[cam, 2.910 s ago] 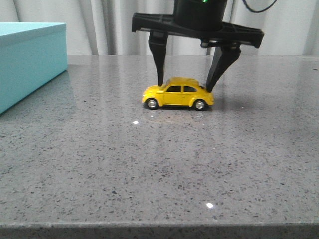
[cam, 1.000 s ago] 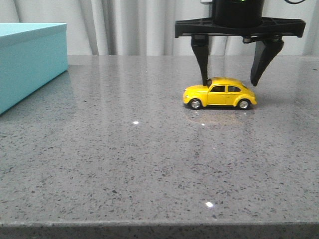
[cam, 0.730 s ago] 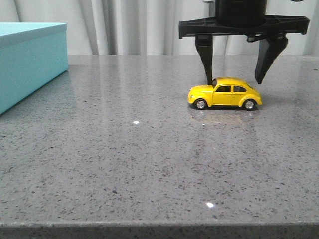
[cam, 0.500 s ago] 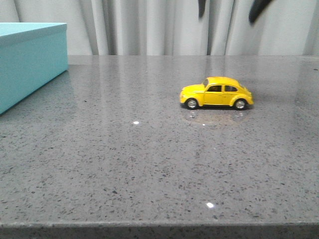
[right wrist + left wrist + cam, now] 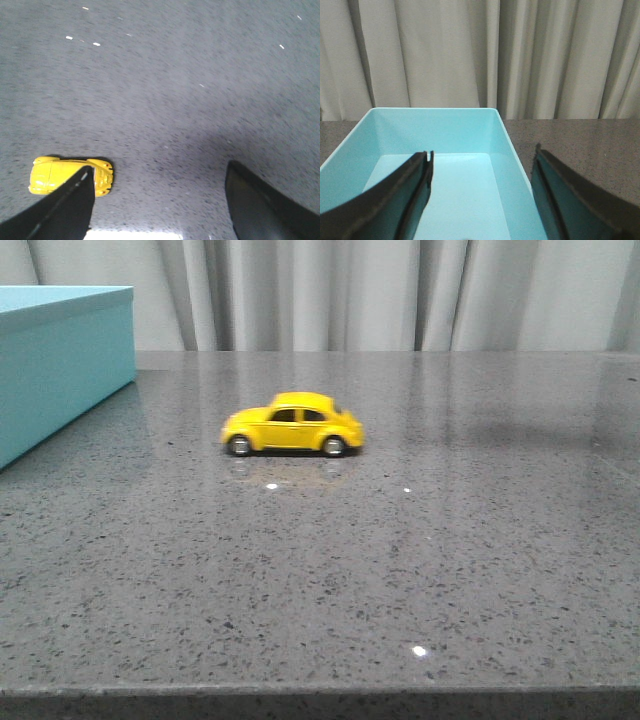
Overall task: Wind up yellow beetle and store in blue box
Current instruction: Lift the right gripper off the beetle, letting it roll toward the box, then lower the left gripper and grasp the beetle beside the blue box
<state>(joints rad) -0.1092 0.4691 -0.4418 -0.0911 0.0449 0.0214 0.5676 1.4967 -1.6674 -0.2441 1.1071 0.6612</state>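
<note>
The yellow beetle point(image 5: 292, 425) stands free on its wheels on the grey table, nose to the left, left of the middle in the front view. It also shows in the right wrist view point(image 5: 55, 175), partly behind one finger. The blue box point(image 5: 55, 360) stands at the far left; the left wrist view shows it open and empty point(image 5: 455, 185). My left gripper point(image 5: 480, 165) is open and empty above the box. My right gripper point(image 5: 157, 172) is open and empty high above the table, with the car off to one side. Neither gripper shows in the front view.
The grey speckled table point(image 5: 400, 560) runs to a front edge at the bottom of the front view. Pale curtains point(image 5: 350, 290) hang behind the table.
My right gripper let go of the beetle and rose out of the front view. The car has rolled left along the table, from right of the middle to left of it.
</note>
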